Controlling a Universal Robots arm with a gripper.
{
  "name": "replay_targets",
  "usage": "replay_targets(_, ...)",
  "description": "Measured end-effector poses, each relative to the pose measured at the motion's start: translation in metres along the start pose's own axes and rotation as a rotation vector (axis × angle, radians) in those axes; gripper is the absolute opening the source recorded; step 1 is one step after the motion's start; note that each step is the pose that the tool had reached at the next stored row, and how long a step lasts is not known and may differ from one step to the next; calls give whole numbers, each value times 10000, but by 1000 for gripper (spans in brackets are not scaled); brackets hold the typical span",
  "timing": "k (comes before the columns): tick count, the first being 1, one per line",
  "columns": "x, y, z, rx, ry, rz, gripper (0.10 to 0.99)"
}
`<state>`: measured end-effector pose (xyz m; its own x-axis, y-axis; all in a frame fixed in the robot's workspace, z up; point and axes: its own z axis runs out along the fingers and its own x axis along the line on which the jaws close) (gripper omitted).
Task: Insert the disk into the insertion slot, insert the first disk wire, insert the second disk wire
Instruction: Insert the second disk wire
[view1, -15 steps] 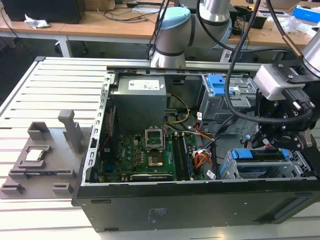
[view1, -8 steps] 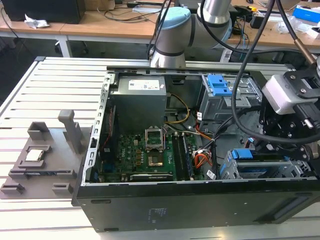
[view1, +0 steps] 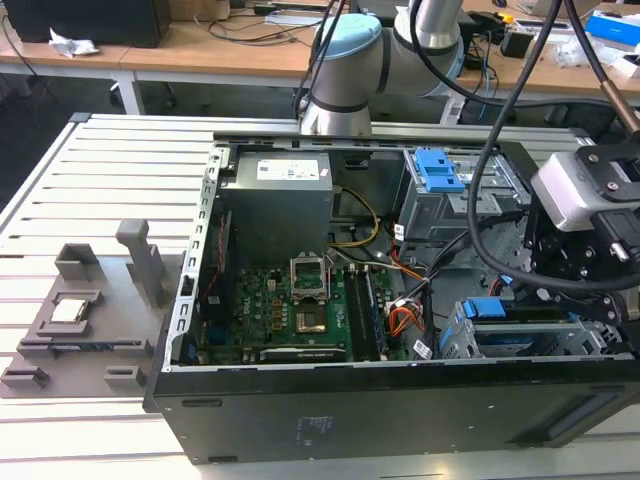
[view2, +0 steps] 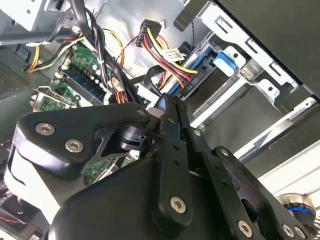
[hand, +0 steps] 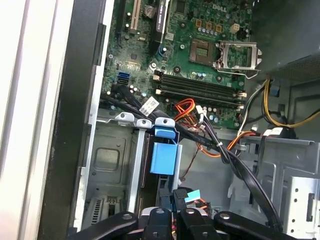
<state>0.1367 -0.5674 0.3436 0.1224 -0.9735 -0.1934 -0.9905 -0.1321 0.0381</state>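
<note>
Hand (view2: 167, 107): black, linked fingers pressed together, tips meeting at a narrow point in the second wrist view; nothing visibly pinched; poised inside the open computer case (view1: 300, 420), above the drive bay.
Disk (hand: 163, 157): seated edge-on in the bay just ahead of the fingertips; blue carrier tab facing up in the first wrist view; blue frame also seen in the second wrist view (view2: 205, 67), just beyond the tips.
Insertion slot (hand: 112, 160): grey sheet-metal bay beside the case wall, holding the disk; directly below the hand.
Wires (view2: 162, 57): red, yellow and black bundle with a black connector, lying against the disk's near end, just past the fingertips; whether plugged in, cannot tell.
Motherboard (view1: 290, 305): green, further from the hand than the bay.
Bench (view1: 120, 180): slatted metal, carrying the case.
Grey fixture (view1: 90, 300): on the bench, well apart from the hand.
</note>
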Motion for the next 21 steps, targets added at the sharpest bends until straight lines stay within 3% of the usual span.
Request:
replay_targets(3,1,-1,3,59,55,345,141)
replay_targets(7,3,-8,8,123,62,697,141)
replay_targets(21,29,-17,51,132,59,745,141)
